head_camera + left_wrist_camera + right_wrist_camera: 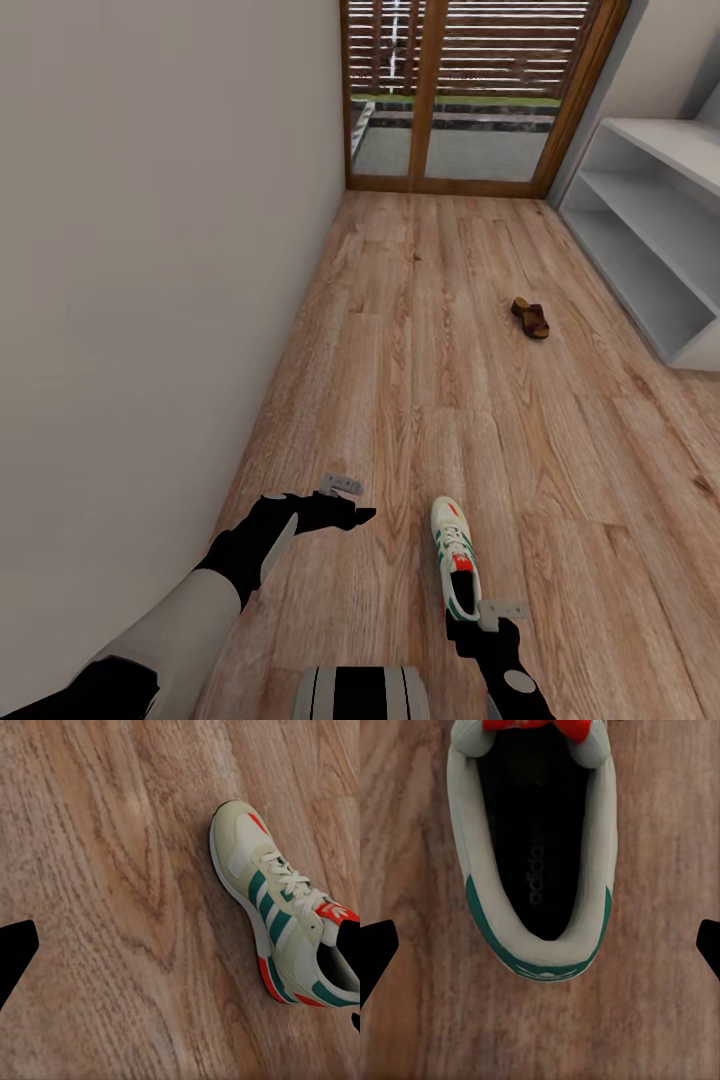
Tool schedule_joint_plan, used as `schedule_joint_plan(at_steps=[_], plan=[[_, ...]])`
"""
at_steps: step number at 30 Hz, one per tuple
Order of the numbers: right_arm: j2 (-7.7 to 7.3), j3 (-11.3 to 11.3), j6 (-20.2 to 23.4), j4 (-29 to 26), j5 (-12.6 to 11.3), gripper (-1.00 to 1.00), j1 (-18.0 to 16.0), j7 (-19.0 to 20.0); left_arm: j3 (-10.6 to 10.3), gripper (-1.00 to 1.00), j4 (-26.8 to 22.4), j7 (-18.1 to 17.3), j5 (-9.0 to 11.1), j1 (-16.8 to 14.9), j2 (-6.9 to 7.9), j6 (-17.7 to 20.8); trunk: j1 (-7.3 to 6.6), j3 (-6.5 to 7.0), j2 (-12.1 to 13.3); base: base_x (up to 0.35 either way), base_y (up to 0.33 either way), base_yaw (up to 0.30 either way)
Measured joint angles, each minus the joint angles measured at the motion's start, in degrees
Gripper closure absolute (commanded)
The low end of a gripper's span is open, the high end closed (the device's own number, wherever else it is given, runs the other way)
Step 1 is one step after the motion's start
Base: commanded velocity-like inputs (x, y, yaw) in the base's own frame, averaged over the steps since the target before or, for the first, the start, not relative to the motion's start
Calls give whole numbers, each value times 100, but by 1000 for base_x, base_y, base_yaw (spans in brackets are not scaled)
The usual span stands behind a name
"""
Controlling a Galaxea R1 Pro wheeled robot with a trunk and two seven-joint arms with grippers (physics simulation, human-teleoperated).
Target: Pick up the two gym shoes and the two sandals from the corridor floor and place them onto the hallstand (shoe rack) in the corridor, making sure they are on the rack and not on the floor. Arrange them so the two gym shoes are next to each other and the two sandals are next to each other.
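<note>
One gym shoe [456, 558] lies on the corridor floor [420, 380] just ahead of me, toe pointing away; it is white with green stripes and red patches. My right gripper [485, 622] hangs open right over its heel, and the fingertips [376, 954] stand wide on either side of the shoe opening [536, 862]. My left gripper [352, 503] is open above bare floor to the shoe's left, with the same shoe [281, 907] off to one side. One brown sandal [531, 318] lies farther up the corridor near the hallstand [650, 225]. The other shoe and sandal are out of view.
A plain pale wall [160, 250] runs along the left side. A wooden slatted glass door [470, 90] closes the far end. The hallstand's long pale-grey shelves line the right. My base [362, 694] shows at the bottom edge.
</note>
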Motion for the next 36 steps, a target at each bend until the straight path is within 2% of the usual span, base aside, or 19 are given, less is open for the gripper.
schedule_joint_plan(at_steps=[11,32,36], plan=[[0,3,-8,-7,0,-100,1,-7,-1,-100,-4,2,-3,3,0,-14,-1,0,0,108,0,0],[0,-9,-7,1,0,-100,1,-8,-1,-100,-6,5,-8,-39,0,-18,0,0,0,6,0,0],[0,-6,-7,4,3,-100,0,-8,-1,-100,-5,4,-8,-44,0,-17,11,-88,-5,0,0,0]])
